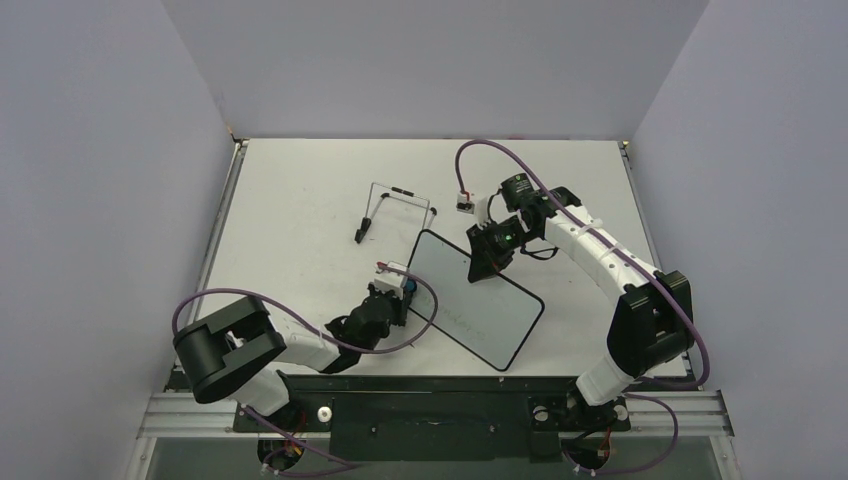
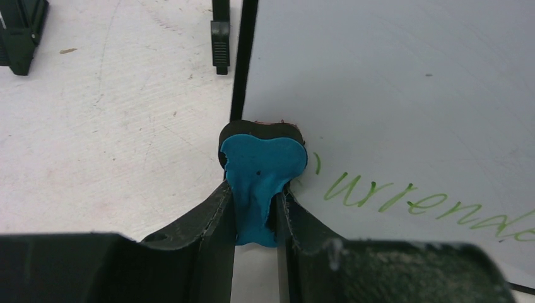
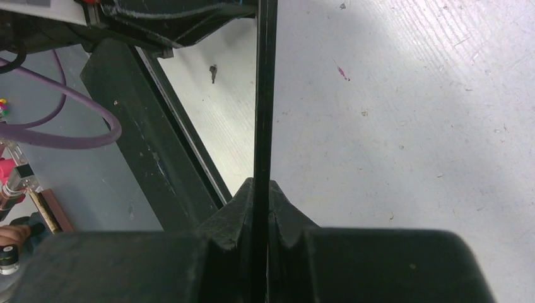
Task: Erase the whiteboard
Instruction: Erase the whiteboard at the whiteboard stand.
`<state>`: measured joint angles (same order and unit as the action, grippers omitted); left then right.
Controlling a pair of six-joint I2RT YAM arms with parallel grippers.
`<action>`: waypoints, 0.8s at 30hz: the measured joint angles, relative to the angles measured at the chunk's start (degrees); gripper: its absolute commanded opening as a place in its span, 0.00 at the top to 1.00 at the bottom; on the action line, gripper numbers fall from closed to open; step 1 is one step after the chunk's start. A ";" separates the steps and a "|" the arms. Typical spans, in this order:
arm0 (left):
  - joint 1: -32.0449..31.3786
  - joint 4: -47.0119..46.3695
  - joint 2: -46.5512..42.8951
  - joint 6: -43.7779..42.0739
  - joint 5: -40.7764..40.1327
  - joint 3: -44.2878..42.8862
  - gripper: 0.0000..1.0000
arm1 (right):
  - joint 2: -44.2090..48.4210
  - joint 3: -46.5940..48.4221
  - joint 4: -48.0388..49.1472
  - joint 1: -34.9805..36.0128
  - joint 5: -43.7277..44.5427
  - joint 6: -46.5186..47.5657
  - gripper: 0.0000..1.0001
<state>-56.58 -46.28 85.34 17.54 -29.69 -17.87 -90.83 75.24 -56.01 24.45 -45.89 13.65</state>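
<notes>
**Ana:** Blue eraser (image 2: 262, 164), pinched tight in the left end effector (image 2: 254, 197). The left wrist view shows it at the whiteboard (image 2: 391, 95) frame.

**Ben:** Any marks?

**Ana:** Green handwriting (image 2: 410, 202) starts just right of that end effector's tip. From overhead it is only a faint line.

**Ben:** What does overhead add?

**Ana:** The whiteboard is held at a slant above the counter (image 1: 300, 200) between the two end effectors, and a wire stand (image 1: 395, 205) sits beyond the left one.

**Ben:** And the right end effector (image 3: 262, 187)?

**Ana:** Clenched on the whiteboard's thin black edge. Its own camera sees that edge running straight ahead from the fingertips. Overhead hides the grip under the wrist.
</notes>
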 measured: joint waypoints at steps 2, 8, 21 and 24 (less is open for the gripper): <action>-0.68 -0.92 0.87 -0.50 0.59 0.00 1.00 | 0.00 0.00 0.04 -0.09 0.09 -0.26 1.00; -2.51 -2.40 2.69 -2.05 2.93 -0.02 1.00 | 0.00 0.00 0.22 -0.42 0.26 -0.87 1.00; 0.48 6.56 1.33 2.97 -2.93 -1.95 1.00 | 0.00 -0.02 1.27 -0.35 0.39 -1.81 1.00; 1.20 9.07 1.25 4.52 -4.50 -2.45 1.00 | 0.00 -0.02 1.29 -0.28 0.42 -1.95 1.00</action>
<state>-55.37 -37.21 86.59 22.06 -34.20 -20.32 -90.83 75.22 -54.72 24.16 -45.47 11.70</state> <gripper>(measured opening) 0.208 0.031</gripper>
